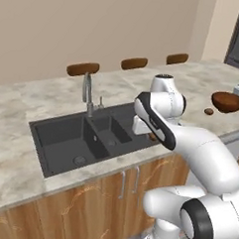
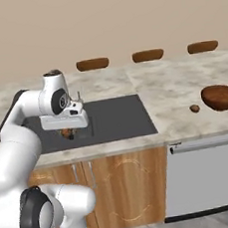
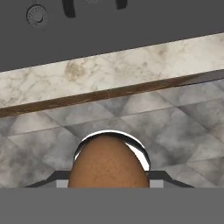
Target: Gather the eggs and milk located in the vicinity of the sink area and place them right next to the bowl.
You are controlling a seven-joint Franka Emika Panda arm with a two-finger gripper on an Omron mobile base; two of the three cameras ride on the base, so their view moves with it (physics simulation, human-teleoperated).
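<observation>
Two eggs are in play: one egg (image 2: 194, 109) already lies on the desk (image 2: 173, 86) just beside the wooden bowl (image 2: 221, 97), and the other egg (image 3: 108, 165) is pinched in the tool (image 2: 68, 133), which hangs over the front edge of the sink (image 1: 86, 137). From the hand camera the brown shell bulges up between the tool's tips, with the marble lip and the floor tiles beyond it. The milk carton (image 1: 238, 90) stands just behind the bowl, at the far right.

Judging by this, the carry to the bowl comes next, and the risk lies in the shell's shape: a smooth, rounded egg held by two narrow tips could roll or slip out during a wide swing, dropping into the basin or to the floor. Releasing it too high near the bowl could send it rolling across the desk or knock the first egg away.
</observation>
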